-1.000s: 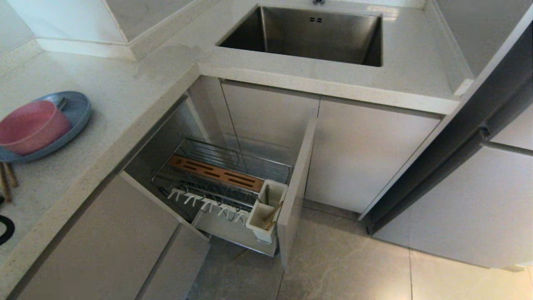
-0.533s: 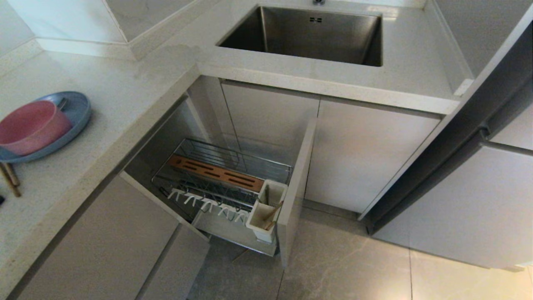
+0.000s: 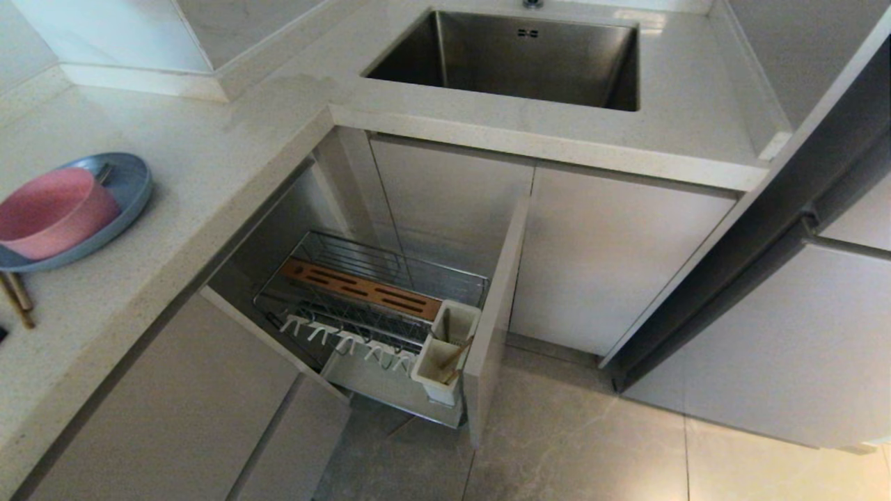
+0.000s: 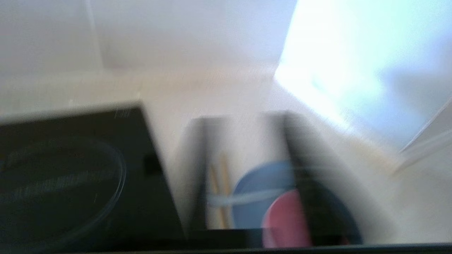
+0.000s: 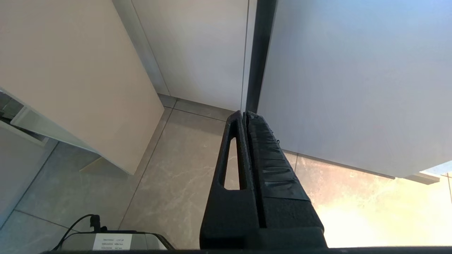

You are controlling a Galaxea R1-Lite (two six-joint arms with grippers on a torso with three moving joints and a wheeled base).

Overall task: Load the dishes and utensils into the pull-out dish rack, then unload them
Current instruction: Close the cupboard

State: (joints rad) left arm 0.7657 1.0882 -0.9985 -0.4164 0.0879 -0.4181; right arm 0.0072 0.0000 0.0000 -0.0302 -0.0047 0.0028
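A pink bowl (image 3: 52, 223) sits on the light-blue plate (image 3: 129, 188) at the counter's left end, with a silver spoon handle (image 3: 104, 172) poking out behind it. Wooden chopsticks (image 3: 17, 299) lie just in front of the plate. The pull-out dish rack (image 3: 362, 292) stands open below the counter, and its white utensil cup (image 3: 445, 348) holds a wooden stick. My left gripper (image 4: 247, 169) is out of the head view. It hovers with the plate (image 4: 257, 197), bowl (image 4: 282, 222) and chopsticks (image 4: 219, 190) ahead of and below it, its blurred fingers apart. My right gripper (image 5: 245, 114) is shut and parked over the floor.
A steel sink (image 3: 515, 59) is set into the counter behind the rack. The rack's beige front panel (image 3: 494, 313) juts out over the tiled floor. A black cooktop (image 4: 70, 176) lies on the counter beside the chopsticks. Cabinet doors stand on the right.
A dark shape at the head view's left edge has left the picture. The chopsticks lie slightly shifted from a second ago. Plate, bowl and rack have stayed put.
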